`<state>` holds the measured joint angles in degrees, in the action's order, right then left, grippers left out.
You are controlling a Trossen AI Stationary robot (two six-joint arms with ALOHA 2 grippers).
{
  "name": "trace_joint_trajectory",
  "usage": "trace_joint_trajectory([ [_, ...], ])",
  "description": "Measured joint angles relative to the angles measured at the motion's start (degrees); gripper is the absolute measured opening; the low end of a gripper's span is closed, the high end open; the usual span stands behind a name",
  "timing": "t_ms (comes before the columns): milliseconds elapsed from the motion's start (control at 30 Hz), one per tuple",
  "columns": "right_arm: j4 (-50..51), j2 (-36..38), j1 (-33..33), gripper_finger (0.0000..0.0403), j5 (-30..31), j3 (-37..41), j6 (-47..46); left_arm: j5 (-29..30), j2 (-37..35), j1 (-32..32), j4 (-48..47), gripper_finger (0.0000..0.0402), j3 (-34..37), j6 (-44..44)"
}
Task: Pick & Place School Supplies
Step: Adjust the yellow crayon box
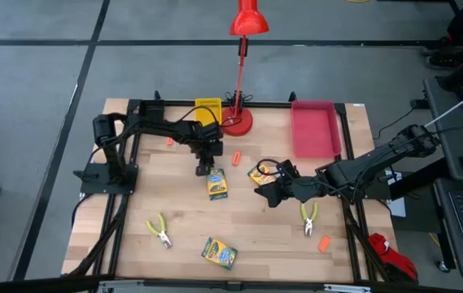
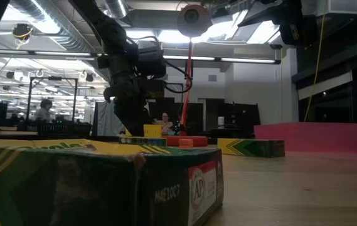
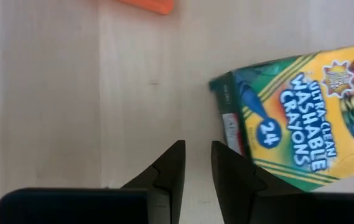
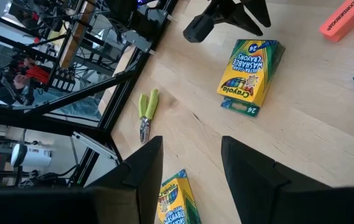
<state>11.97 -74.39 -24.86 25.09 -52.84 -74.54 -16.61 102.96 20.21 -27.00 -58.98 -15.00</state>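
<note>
— On the wooden table, how many supplies?
— Three crayon boxes: centre, right-centre, front. Two pliers. Three orange pieces.
— Grippers?
— Left gripper nearly closed, empty, just behind the centre box; right gripper spread, empty, beside the right-centre box. Red lamp, pink tray behind.

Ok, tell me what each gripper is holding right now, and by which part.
Nothing is held. The left gripper hangs beside the middle crayon box, fingers narrowly apart with bare table between them. The right gripper is open and empty over the table.
</note>
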Motion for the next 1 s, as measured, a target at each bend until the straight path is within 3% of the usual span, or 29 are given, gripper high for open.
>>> trace_joint_trajectory([
  [167, 0.0, 0.0, 0.0, 0.0166, 0.0, 0.0, 0.0, 1.8, 0.0, 1.4, -0.1, 0.0073, -1.0, 1.7],
  [667, -0.4, 0.0, 0.0, 0.0166, 0.9, 0.0, 0.0, -9.4, 0.0, 1.6, -6.0, 0.0073, -1.7, 0.1],
  [1000, -1.3, 0.0, 0.0, 0.0166, 1.1, 0.0, 0.0, -14.3, 0.0, 7.7, -9.5, 0.0073, -3.2, 0.0],
])
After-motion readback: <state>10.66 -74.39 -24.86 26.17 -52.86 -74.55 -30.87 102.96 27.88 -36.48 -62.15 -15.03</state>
